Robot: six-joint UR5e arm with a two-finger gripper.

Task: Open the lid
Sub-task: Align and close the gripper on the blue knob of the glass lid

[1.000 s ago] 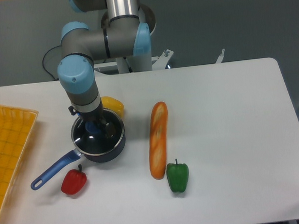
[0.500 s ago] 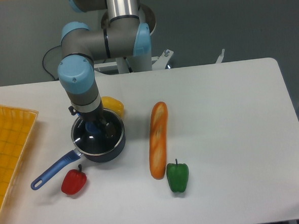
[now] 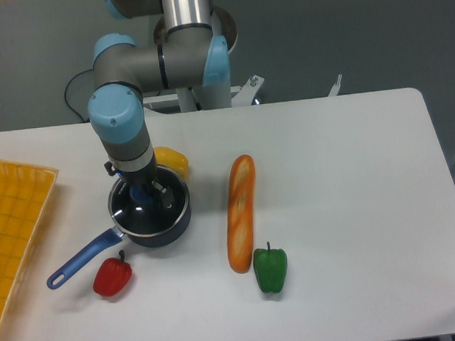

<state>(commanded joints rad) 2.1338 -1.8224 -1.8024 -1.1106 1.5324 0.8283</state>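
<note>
Table (image 3: 351, 171): white top, everything laid out on the left and in the middle, so the arm can work it from above.

Arm (image 3: 140, 67): comes in from the back edge, wrist pointing straight down over the pan. Vertical approach makes sense, since the knob is the only grab point on a flat glass disc.

Tray (image 3: 10, 222): yellow, far out to the hand's side at the table edge, well apart. Could be a set-down spot, but that's a guess.

Pan (image 3: 149, 210): dark, directly under the hand, blue handle sticking out toward the near edge and away from the fingers, so it doesn't block the approach.

Lid (image 3: 156, 206): still seated on the pan rim, glass shows the dark inside. Not lifted yet.

Bread loaf (image 3: 240, 212): lies lengthwise, off to the side of the hand, apart from the pan. Clear of a straight-up lift.

Green pepper (image 3: 271, 269): at the loaf's near end, well apart from the hand.

Red pepper (image 3: 112, 276): nearer the camera than the hand, just beside the pan handle.

Yellow pepper (image 3: 173, 160): just behind the hand, close to the pan rim, partly hidden by the wrist.

Gripper (image 3: 146, 194): fingers down around the blue knob (image 3: 142, 195), one either side. Still mostly open, just starting to close, and I can't tell whether the pads are actually clamped on it. Judging: grasp step; lift comes next.
</note>
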